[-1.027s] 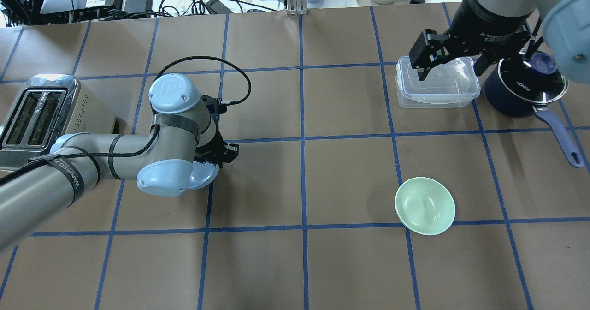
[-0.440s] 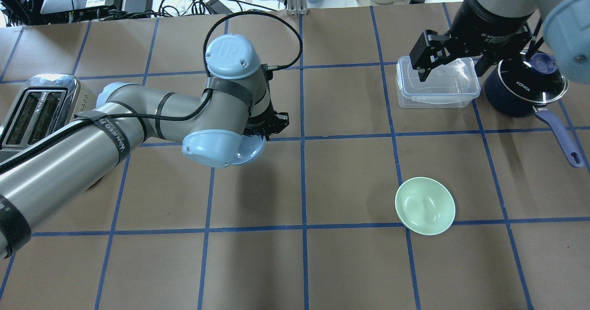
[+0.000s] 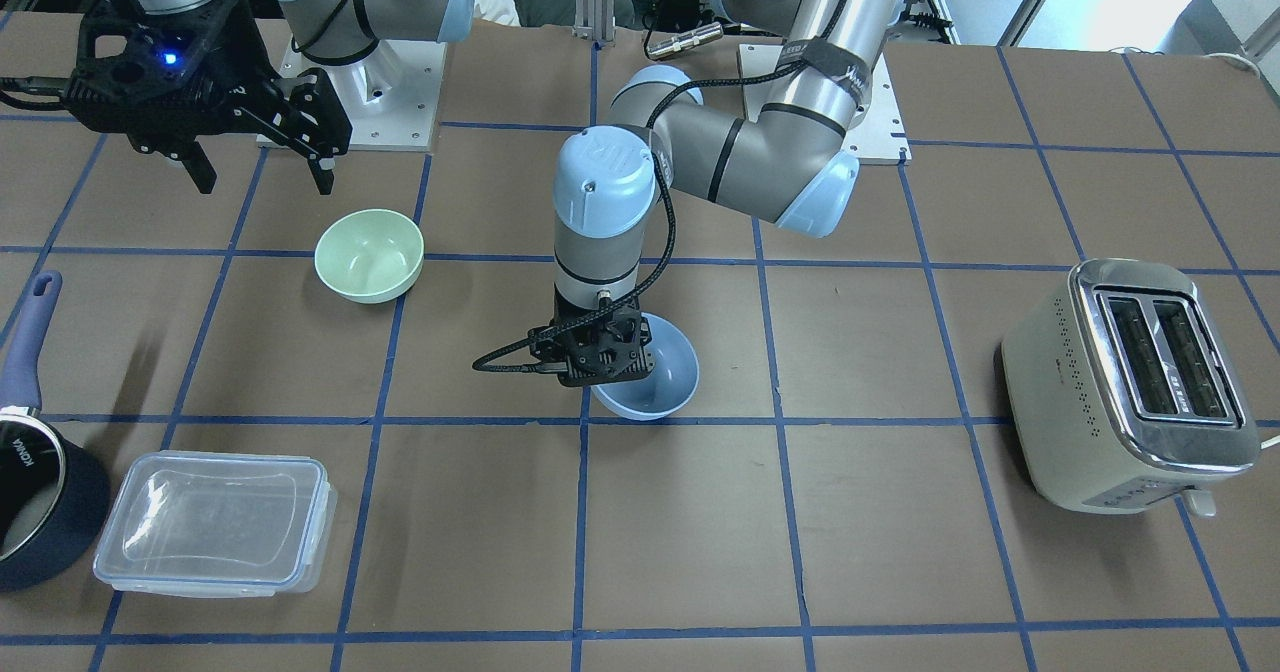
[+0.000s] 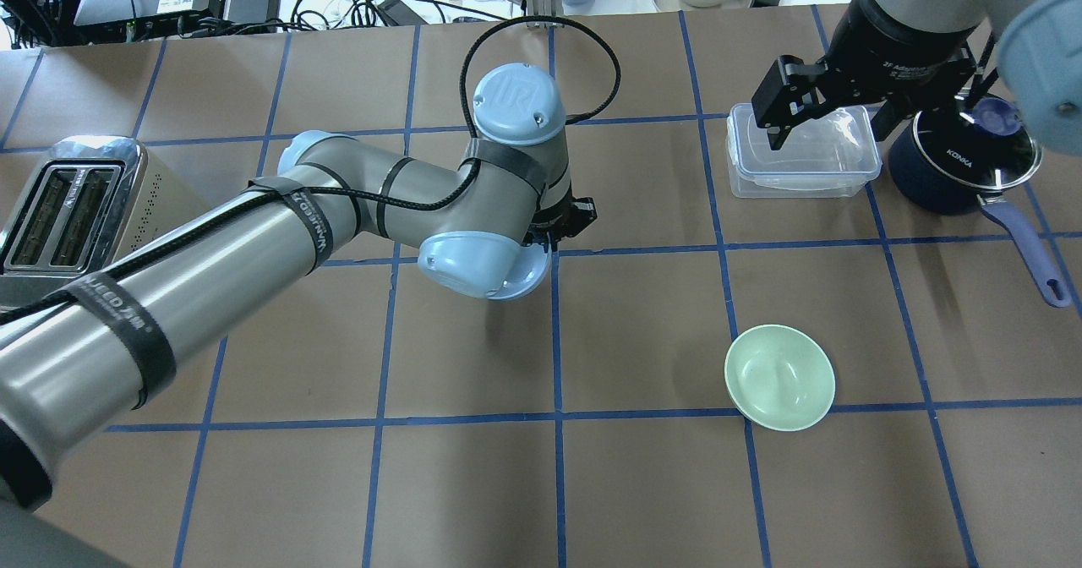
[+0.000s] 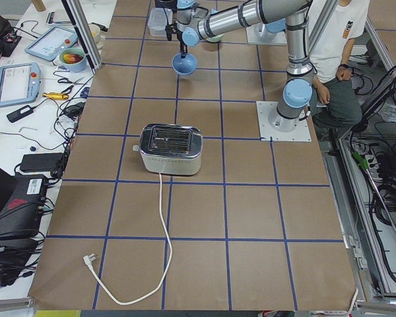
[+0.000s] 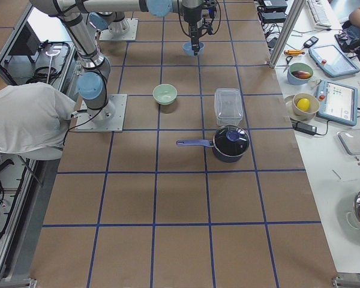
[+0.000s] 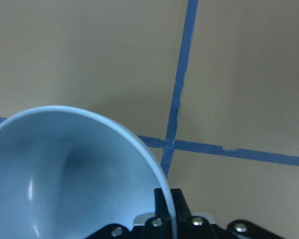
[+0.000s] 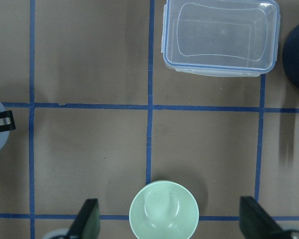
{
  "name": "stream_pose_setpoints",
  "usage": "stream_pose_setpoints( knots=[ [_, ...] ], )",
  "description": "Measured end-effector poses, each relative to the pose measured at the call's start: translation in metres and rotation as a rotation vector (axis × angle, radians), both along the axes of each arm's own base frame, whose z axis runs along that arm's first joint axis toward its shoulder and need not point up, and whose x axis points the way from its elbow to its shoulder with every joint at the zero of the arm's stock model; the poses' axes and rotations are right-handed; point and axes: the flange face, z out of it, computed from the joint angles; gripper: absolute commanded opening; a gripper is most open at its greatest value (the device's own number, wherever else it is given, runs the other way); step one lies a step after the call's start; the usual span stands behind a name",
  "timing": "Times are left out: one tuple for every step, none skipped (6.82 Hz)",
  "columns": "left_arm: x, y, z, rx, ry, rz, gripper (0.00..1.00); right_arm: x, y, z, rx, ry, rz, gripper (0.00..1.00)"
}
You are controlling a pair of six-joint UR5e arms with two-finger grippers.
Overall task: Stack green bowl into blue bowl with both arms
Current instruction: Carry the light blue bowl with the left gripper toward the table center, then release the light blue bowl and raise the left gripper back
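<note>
The blue bowl [image 3: 655, 377] hangs a little above the table near its middle, held by its rim. My left gripper [image 3: 598, 350] is shut on that rim; the wrist view shows the fingers [image 7: 165, 211] clamped on the bowl [image 7: 65, 174]. In the overhead view only the bowl's edge [image 4: 534, 274] shows under the left wrist. The green bowl [image 4: 779, 376] sits upright and empty on the table's right part. My right gripper [image 4: 824, 124] is open and empty, high up. In its wrist view the green bowl [image 8: 163, 210] lies below, between the fingers [image 8: 87, 221].
A clear lidded container [image 4: 801, 150] and a dark pot with a lid and purple handle [image 4: 964, 162] stand at the back right. A toaster [image 4: 76, 213] stands at the left. Cables and bowls of fruit lie beyond the table's far edge.
My left arm has carried the blue bowl to the right and farther back, from beside the toaster to the table's middle. The right arm and the green bowl have not moved.
</note>
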Motion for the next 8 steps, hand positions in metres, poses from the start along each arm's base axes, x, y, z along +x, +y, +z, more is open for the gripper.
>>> stream_pose_setpoints(
  knots=[
    [-0.009, -0.002, -0.008, -0.013, 0.01, 0.019, 0.11, 0.0, 0.0, 0.0, 0.0, 0.0, 0.0, 1.0],
    [-0.015, -0.003, -0.012, -0.026, 0.021, 0.046, 0.99, 0.0, 0.0, 0.0, 0.0, 0.0, 0.0, 1.0],
    [-0.018, -0.005, -0.01, -0.043, 0.028, 0.059, 1.0, 0.0, 0.0, 0.001, -0.001, 0.0, 0.0, 1.0],
    [-0.012, -0.01, 0.002, -0.072, 0.027, 0.045, 1.0, 0.0, 0.0, 0.001, -0.002, 0.0, 0.0, 1.0],
    [0.009, -0.022, 0.024, -0.098, -0.005, 0.02, 1.0, 0.0, 0.0, 0.001, -0.002, 0.0, 0.0, 1.0],
    [0.044, -0.036, 0.056, -0.093, -0.053, -0.004, 1.0, 0.0, 0.0, 0.001, -0.002, 0.0, 0.0, 1.0],
    [0.084, -0.054, 0.098, -0.072, -0.065, -0.014, 1.0, 0.0, 0.0, 0.0, 0.0, 0.0, 0.0, 1.0],
    [0.124, -0.069, 0.145, -0.04, -0.048, -0.019, 1.0, 0.0, -0.001, -0.001, 0.003, 0.001, 0.0, 1.0]
  ],
)
